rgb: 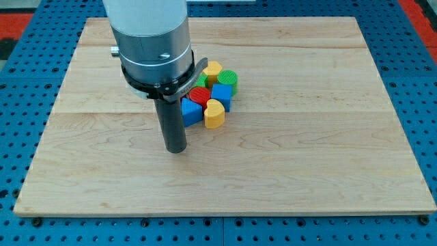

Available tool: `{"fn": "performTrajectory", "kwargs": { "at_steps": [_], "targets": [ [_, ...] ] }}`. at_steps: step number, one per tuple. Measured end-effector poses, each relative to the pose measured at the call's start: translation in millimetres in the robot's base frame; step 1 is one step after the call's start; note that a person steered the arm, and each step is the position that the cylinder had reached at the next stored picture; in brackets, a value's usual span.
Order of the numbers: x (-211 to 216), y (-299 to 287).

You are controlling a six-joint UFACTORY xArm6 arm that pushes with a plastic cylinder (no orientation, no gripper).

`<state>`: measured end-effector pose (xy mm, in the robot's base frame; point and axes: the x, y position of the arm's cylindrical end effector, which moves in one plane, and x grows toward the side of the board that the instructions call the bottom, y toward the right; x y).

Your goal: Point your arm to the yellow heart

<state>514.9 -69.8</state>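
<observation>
The yellow heart (214, 114) stands at the lower right of a tight cluster of blocks near the board's middle. My tip (176, 149) rests on the board to the lower left of the cluster, about a block's width below and left of the blue block (192, 111) and apart from the yellow heart. The rod rises from the tip into the large grey arm body (150, 41), which hides part of the cluster's left side.
The cluster also holds a red round block (200, 95), a second blue block (222, 93), a green round block (228, 79) and another yellow block (212, 70). All sit on a wooden board (307, 157) over a blue pegboard (423, 102).
</observation>
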Motion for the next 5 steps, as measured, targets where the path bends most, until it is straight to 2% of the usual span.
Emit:
{"fn": "performTrajectory", "kwargs": {
  "at_steps": [4,5],
  "targets": [
    [10,28],
    [10,50]
  ]
}}
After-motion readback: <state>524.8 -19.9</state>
